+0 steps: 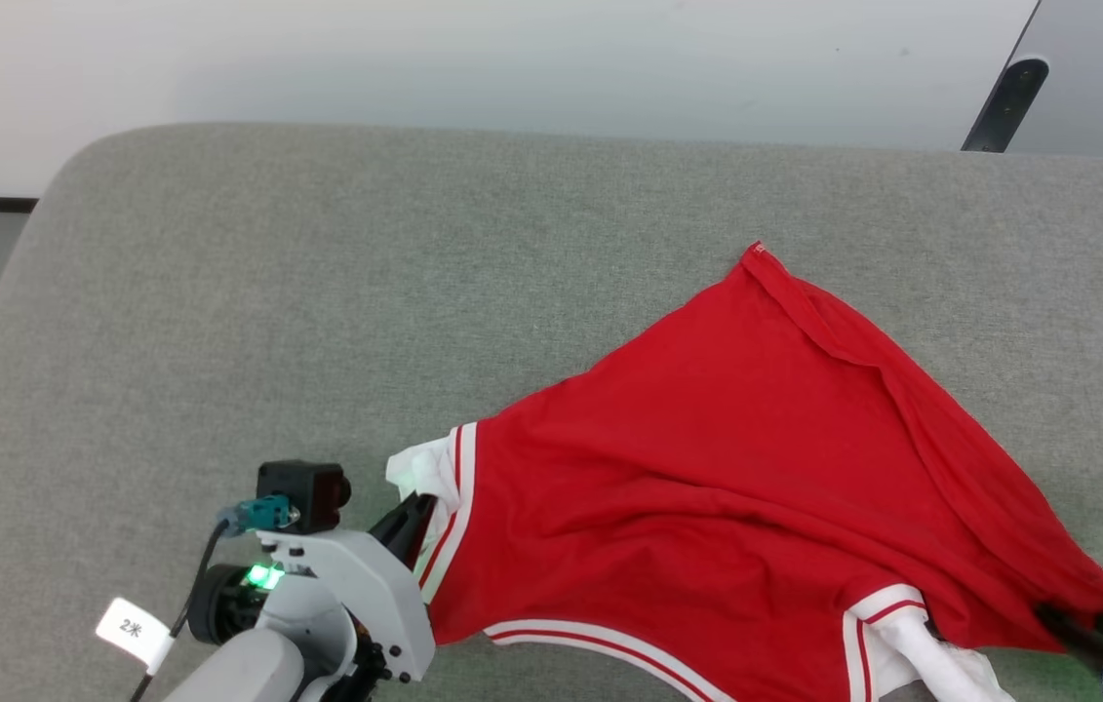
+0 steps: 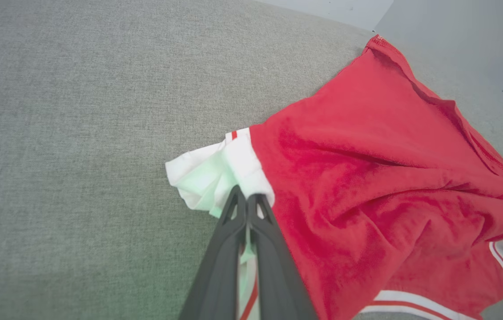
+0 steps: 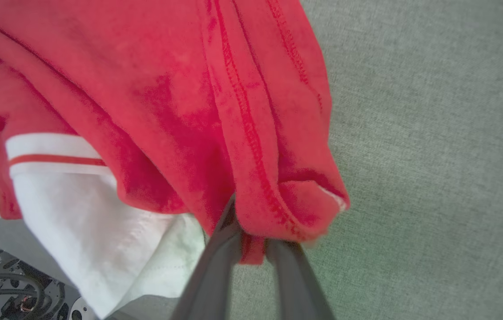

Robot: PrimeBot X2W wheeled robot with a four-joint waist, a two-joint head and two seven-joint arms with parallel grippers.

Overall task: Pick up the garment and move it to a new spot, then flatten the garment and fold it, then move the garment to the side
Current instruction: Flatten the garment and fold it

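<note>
Jaws of the left gripper are clenched on the white sleeve of the garment, its arm entering the head view at 7 o'clock. The right gripper, at 4 o'clock, has jaws slightly apart around a red hem fold; whether they grip, I cannot tell. The garment lies on the grey worktop, long axis roughly 9 to 3 o'clock, one hem corner pointing to 12.

Bright, even, diffuse light with soft shadows only.
A green lamp on the left wrist tints the white sleeve and the bench beside it; the shirt is blurred close to the right wrist camera, and both wrist views bend at their edges.
</note>
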